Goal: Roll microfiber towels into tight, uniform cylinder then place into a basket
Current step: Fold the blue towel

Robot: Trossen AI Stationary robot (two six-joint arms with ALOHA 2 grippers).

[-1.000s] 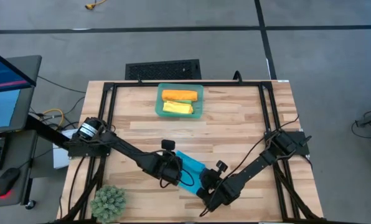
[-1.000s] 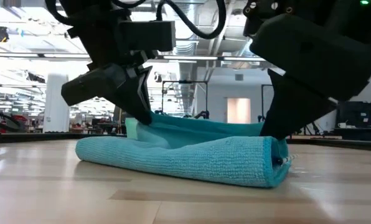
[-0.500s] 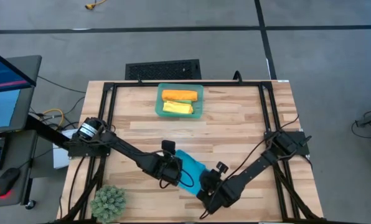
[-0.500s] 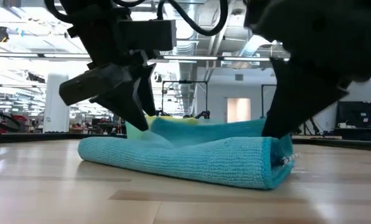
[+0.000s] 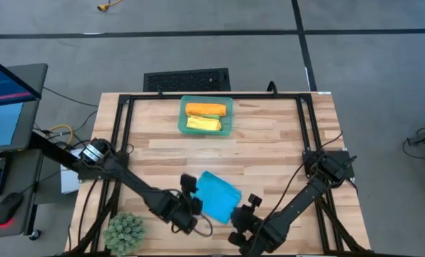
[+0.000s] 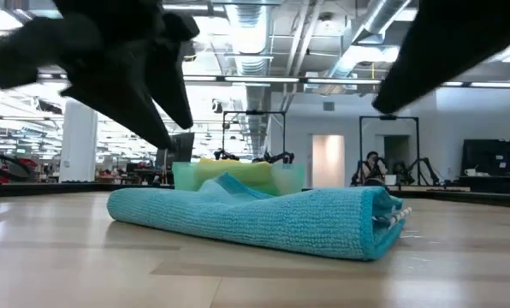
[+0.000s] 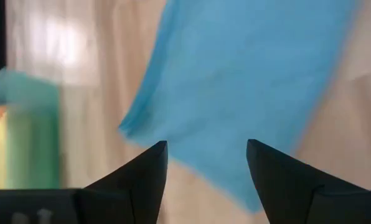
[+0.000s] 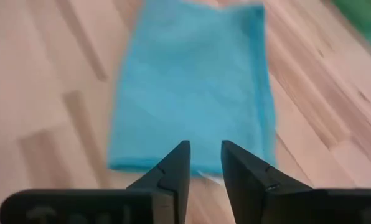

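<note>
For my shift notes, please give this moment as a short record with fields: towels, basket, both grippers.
blue towel: folded, lying free on the table
basket: far side of table, holds an orange roll and a yellow roll
left gripper: open, empty, just short of the blue towel
right gripper: fingers slightly apart, empty, near the towel's edge

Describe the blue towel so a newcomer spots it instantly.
On the wooden table, look at the near edge, opposite the teal basket. The blue towel lies folded flat between both grippers, the only bright blue cloth and the only one outside the basket.
</note>
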